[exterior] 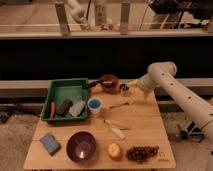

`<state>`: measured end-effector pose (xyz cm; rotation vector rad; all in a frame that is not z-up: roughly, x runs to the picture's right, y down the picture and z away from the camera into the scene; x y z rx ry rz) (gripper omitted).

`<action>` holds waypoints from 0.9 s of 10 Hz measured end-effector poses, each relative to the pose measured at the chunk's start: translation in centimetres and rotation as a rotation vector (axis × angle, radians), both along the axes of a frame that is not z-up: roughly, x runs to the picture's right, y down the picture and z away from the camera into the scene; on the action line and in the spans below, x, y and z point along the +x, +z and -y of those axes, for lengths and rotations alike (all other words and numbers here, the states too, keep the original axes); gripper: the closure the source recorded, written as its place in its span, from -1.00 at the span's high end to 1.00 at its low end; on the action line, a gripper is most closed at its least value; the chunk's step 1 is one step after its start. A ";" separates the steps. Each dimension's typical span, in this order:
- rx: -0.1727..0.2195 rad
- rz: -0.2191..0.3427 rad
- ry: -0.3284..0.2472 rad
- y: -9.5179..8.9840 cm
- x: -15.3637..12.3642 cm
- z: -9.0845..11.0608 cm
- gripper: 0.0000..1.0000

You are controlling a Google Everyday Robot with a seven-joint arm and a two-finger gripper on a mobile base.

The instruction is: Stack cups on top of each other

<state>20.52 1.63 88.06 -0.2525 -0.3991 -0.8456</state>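
Hand (133,86) shown at the far edge of the table (150,125), beside the dark cup (123,89); blue-lined cup (94,105) crowded by the green tray (67,81); bare wood left at right

Gripper (133,86) hangs over the back of the counter (150,125), just beside the dark cup (123,90). Blue cup (94,105) sits well apart from it, next to the green tray (70,90). Red bowl (109,82) is just past the dark cup, and the purple bowl (73,150) is way off at the front edge.
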 end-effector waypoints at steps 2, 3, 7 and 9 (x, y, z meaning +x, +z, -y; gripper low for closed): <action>-0.033 -0.026 -0.006 2.4 0.3 -1.4 0.60; -0.039 -0.034 -0.002 3.0 0.5 -1.4 0.60; -0.028 -0.050 -0.013 4.2 0.8 0.8 0.60; -0.019 -0.051 -0.024 4.6 0.6 1.4 0.60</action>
